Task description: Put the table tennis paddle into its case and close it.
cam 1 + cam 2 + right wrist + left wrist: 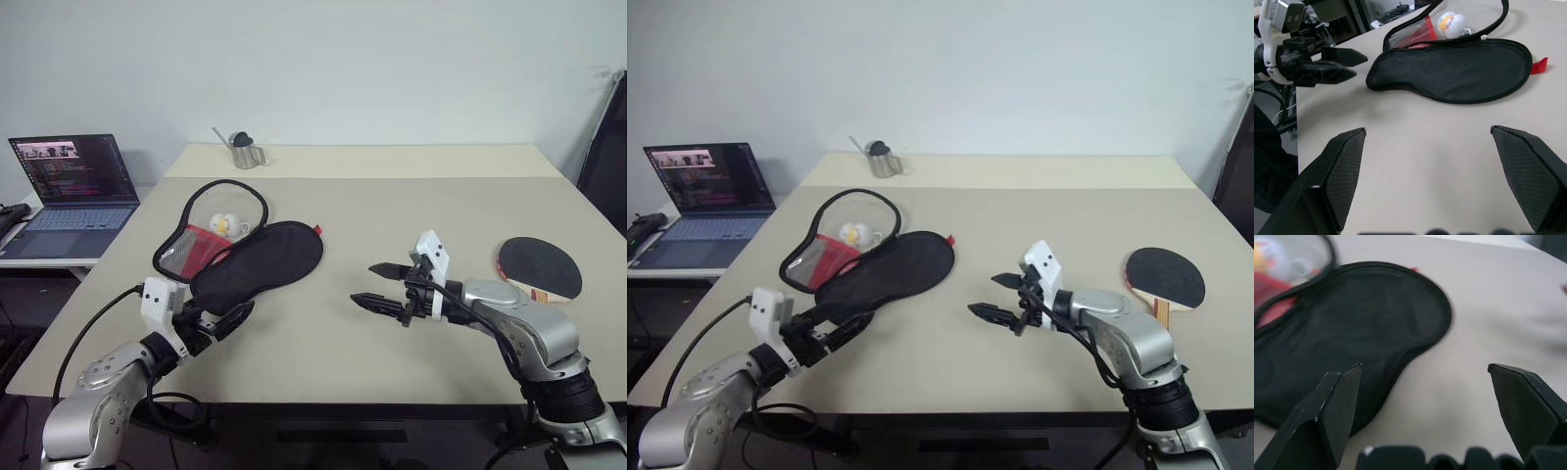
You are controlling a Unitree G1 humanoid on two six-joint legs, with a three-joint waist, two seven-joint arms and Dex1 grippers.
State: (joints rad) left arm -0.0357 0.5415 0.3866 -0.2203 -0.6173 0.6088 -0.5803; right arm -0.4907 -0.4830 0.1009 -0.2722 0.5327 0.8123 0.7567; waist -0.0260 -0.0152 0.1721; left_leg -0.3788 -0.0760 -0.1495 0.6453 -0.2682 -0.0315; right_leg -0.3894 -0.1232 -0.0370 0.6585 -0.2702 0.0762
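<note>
From the head cameras, the soft black fabric paddle-shaped case (257,259) lies unzipped on the left part of the pale beige bench (392,196), its lid flap thrown back so the red mesh-pocket lining and a small white and yellow toy-like object (224,225) show. The round black rubber-faced paddle with its light wooden handle (539,269) rests far off at the right edge, well apart from the case. The left hand (233,318) sits just beside the case's narrow end, fingers spread and empty. The right hand (382,286) hovers mid-bench between case and paddle, also spread and empty. A small grey metal watering can (245,150) stands at the back, and an open laptop (73,191) sits on a side table.

The left wrist view looks across the case (1352,338); one black finger (1334,406) overlaps its dark fabric, so a closing move here could pinch one loose layer and drag the pouch shut or askew.

In the right wrist view the fingers (1342,166) frame bare bench, with the case (1454,68) and the left hand (1342,63) beyond. The paddle lies behind this hand's aim, so a reach toward it risks nudging it off the near edge. The toy inside may also block the paddle from seating, leaving the zip unable to close.
</note>
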